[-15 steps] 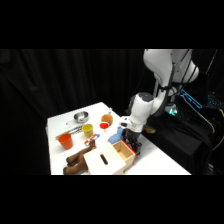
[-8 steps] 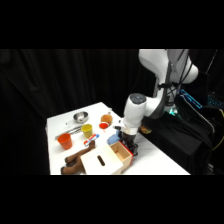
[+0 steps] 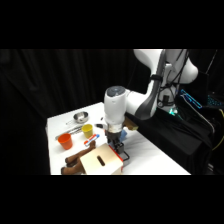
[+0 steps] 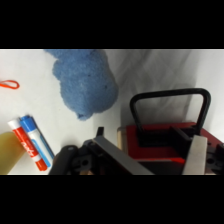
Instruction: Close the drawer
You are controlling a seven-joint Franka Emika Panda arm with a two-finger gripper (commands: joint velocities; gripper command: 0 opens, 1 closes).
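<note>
My gripper (image 4: 150, 155) sits low against the drawer (image 4: 160, 145) front, its jaws open and not around the red-and-dark handle (image 4: 170, 107), blue cloth (image 4: 85, 82) beside it on the worktop (image 4: 30, 65).

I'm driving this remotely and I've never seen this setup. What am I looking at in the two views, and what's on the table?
The side view comes from a fixed camera beside the white table. The white machine is one robot arm, its gripper lowered at the front of the pale wooden box, where the drawer sits. Behind lie an orange cup, a yellow cup, a metal bowl and a marker.

The wrist view looks past the gripper. It shows the drawer's dark loop handle on a red front, a blue cloth and the marker lying on the white table. The fingers are open.
</note>
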